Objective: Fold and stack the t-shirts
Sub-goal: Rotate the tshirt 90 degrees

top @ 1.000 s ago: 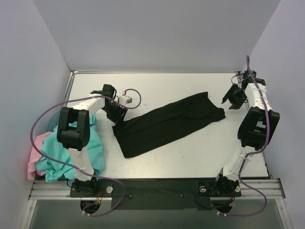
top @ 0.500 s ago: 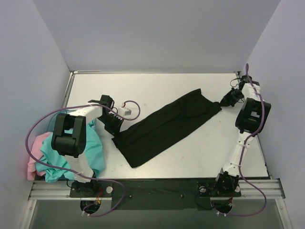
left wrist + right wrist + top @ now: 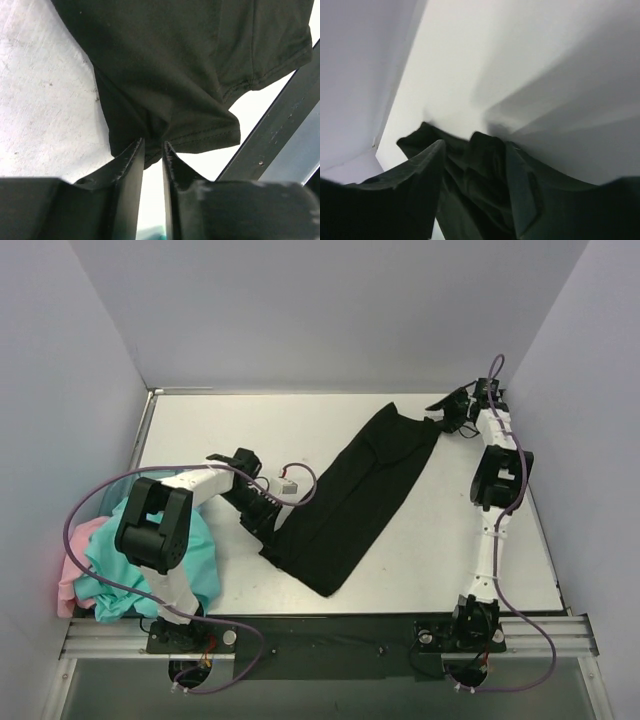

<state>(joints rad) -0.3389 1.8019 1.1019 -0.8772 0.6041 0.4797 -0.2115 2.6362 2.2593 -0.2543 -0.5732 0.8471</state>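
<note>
Black t-shirt lies stretched across the counter from 1 to 7 o'clock, my left hand letting go of its near end, my right hand open at the far end. Best, I judge, to grip firmly and pull evenly taut, then lay it flat.

Black t-shirt, bunched lengthwise, stretched diagonally across worktop, teal t-shirts and pink t-shirt heaped at left edge, apparently unfolded
</note>
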